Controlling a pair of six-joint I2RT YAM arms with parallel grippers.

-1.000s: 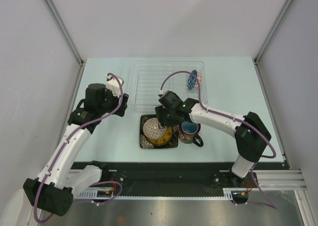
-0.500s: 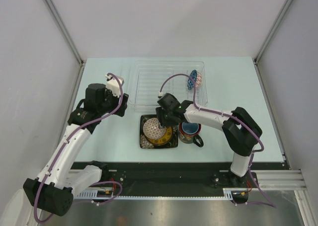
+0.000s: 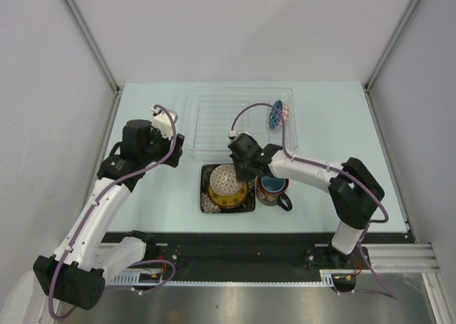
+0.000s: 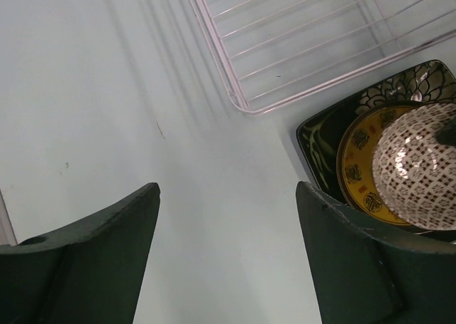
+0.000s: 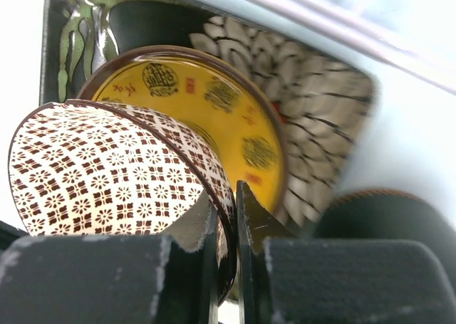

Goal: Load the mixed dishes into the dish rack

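Note:
A brown-and-white patterned bowl point(image 3: 224, 178) point(image 5: 107, 174) is tipped up on the small yellow plate point(image 3: 231, 196) point(image 5: 235, 117), which lies on the dark square plate point(image 3: 207, 204) point(image 5: 313, 103). My right gripper point(image 3: 239, 172) point(image 5: 226, 196) is shut on the bowl's rim, one finger inside and one outside. The red-rimmed mug point(image 3: 273, 188) stands just right of the plates. A blue-white patterned dish point(image 3: 277, 114) stands on edge in the clear dish rack point(image 3: 214, 124) point(image 4: 221, 60). My left gripper point(image 3: 173, 150) point(image 4: 226, 196) hangs open over bare table left of the rack.
The rack sits at the back middle of the pale table. The stacked plates lie just in front of its near wall, with the mug's handle pointing toward the near edge. Grey walls close in both sides.
My right gripper has shut on the bowl's rim, and the bowl has tipped up and shifted slightly toward the rack. The left arm has not moved.

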